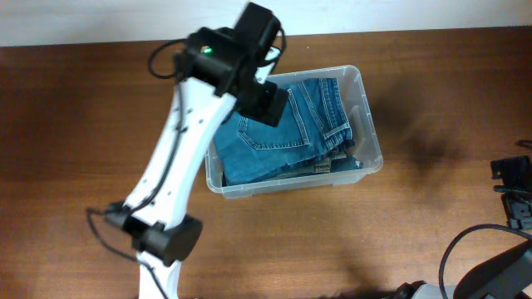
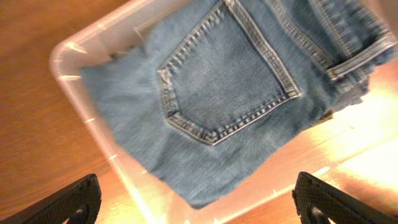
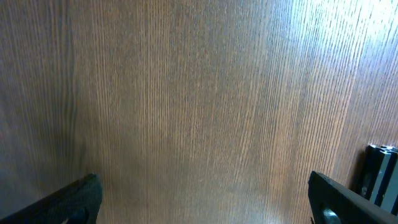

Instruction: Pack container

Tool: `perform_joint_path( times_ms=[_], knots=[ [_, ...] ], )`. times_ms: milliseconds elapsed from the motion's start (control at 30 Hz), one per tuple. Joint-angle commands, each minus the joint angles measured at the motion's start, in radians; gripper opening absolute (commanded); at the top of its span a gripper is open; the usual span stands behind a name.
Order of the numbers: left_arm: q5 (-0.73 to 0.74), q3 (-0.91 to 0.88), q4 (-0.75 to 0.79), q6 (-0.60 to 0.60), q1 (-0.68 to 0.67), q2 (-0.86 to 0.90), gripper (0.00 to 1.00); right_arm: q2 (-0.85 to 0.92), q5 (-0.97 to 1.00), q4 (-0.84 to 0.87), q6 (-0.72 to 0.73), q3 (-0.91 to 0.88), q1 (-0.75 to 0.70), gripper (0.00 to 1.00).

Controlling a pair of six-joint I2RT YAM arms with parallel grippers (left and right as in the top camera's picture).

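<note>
Since the left pincer [image 2: 196,186] hangs wide open and empty straight above the container [image 1: 371,145] on the worktop [image 1: 83,124], jeans [image 1: 283,137] folded inside, you work from that arm; its long axis runs left-right. The right pincer [image 3: 202,186], also open and empty, sits well apart.

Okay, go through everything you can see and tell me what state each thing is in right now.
container: upright, no lid, jeans inside.
jeans: folded, lying flat in the container, back pocket facing up.
left gripper: open, empty, above the jeans.
right gripper: open, empty, over bare table.
</note>
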Motion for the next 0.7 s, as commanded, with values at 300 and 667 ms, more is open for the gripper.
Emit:
perform_joint_path(
  times_ms=[300,667],
  knots=[
    [-0.089,-0.388,-0.003,-0.092,-0.012,-0.443,0.99,-0.01,0.013,0.0,0.008,-0.002,-0.005,0.98],
    [-0.196,-1.0,0.373,-0.224,-0.012,-0.99,0.99,-0.009,0.013,0.0,0.008,-0.002,-0.005,0.98]
  ],
)
